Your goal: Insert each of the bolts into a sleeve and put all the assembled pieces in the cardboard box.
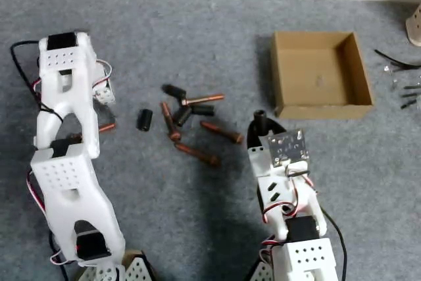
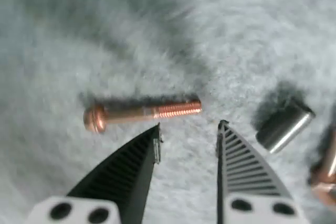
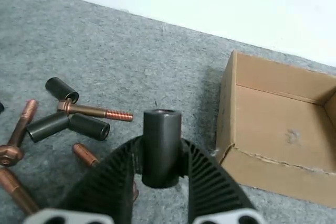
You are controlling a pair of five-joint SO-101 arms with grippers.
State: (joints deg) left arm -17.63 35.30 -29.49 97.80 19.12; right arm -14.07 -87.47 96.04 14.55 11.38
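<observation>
A copper bolt [image 2: 142,113] lies on the grey carpet just beyond my left gripper [image 2: 190,129], which is open and holds nothing. In the high view that bolt [image 1: 107,126] pokes out from under the left arm. A lone black sleeve [image 2: 285,126] [image 1: 145,120] lies close by. My right gripper [image 3: 161,156] [image 1: 258,135] is shut on an upright black sleeve [image 3: 161,145] [image 1: 260,120], a short way in front of the cardboard box [image 1: 322,108] [image 3: 231,103]. Between the arms lies a pile of bolts [image 1: 197,154] and sleeves [image 1: 174,90].
Small dark screws and wires [image 1: 402,87] are scattered to the right of the box. A pale object [image 1: 414,24] sits at the far right edge. The carpet ends at a white strip along the back.
</observation>
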